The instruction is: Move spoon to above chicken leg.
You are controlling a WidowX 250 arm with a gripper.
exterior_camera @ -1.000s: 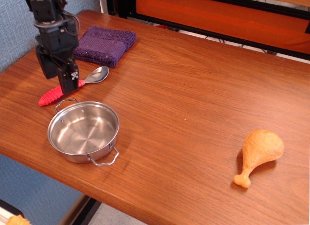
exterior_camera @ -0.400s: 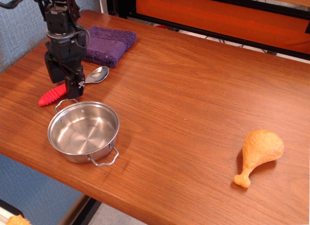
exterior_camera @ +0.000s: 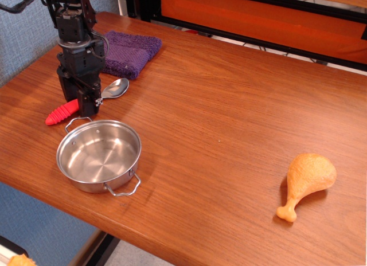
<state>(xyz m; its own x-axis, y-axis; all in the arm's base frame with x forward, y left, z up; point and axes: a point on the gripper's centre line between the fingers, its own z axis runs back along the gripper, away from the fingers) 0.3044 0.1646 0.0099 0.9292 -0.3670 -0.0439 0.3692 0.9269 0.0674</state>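
Spoon [exterior_camera: 86,102] is lying flat on the table [exterior_camera: 229,105], its red handle pointing toward the left edge and its silver bowl resting just short of the purple cloth [exterior_camera: 123,52]. Gripper [exterior_camera: 80,102] is standing over the handle's middle, its fingers straddling it; I cannot tell how wide the jaws are or whether they are gripping yet. Chicken leg [exterior_camera: 307,180] is sitting well apart at the far right, so the spoon is facing a long carry past the pot [exterior_camera: 98,155].
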